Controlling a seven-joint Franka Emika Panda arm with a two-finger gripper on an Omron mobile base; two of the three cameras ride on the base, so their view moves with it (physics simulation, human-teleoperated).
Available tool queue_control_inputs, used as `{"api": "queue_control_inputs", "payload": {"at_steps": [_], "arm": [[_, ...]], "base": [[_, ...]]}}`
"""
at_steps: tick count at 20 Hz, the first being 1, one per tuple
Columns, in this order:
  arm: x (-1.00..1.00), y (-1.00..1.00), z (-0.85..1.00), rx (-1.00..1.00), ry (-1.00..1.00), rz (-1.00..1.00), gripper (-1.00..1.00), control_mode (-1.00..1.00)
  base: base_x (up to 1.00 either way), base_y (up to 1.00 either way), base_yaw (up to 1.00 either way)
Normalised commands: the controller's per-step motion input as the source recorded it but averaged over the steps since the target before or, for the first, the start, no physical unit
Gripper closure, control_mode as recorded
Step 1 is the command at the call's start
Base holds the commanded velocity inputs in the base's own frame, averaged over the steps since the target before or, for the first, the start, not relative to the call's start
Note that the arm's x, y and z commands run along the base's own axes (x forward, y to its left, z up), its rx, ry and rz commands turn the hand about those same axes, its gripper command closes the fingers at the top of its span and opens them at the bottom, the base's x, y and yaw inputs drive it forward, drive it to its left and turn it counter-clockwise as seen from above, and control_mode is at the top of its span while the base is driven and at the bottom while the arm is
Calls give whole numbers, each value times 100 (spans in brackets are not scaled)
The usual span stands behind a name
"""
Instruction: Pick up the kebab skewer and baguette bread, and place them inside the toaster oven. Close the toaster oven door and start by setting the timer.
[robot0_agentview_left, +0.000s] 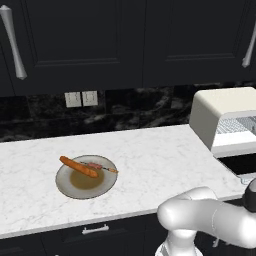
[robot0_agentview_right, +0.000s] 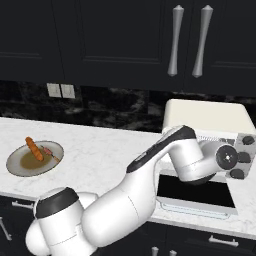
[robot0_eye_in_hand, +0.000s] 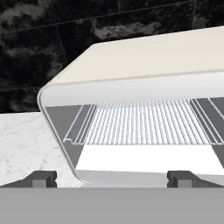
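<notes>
toaster oven door (robot0_agentview_right: 196, 191) down, gripper (robot0_eye_in_hand: 112, 178) wide and empty at the toaster oven (robot0_eye_in_hand: 144, 109); next we fetch the kebab skewer (robot0_agentview_left: 102, 167) and baguette bread (robot0_agentview_left: 78, 166) off the plate (robot0_agentview_left: 70, 187).

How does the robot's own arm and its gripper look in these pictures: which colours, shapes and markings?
The arm is glossy white, built of thick rounded links, with dark grey to black bands at the joints and a dark stripe along one link. Near the wrist sits a round dark disc with a pale centre. The gripper ends in two small, blocky, dark grey finger tips. I see no cables and no lettering.
</notes>
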Motion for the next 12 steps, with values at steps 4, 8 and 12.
{"api": "queue_control_inputs", "payload": {"at_steps": [4, 8, 12], "arm": [[12, -8, -23, 0, -8, 0, -100, -100], [7, -1, -33, 0, -8, 0, -100, -100], [18, 0, -15, 0, -5, 0, -100, -100]], "base": [[0, 0, 0], [0, 0, 0], [0, 0, 0]]}}
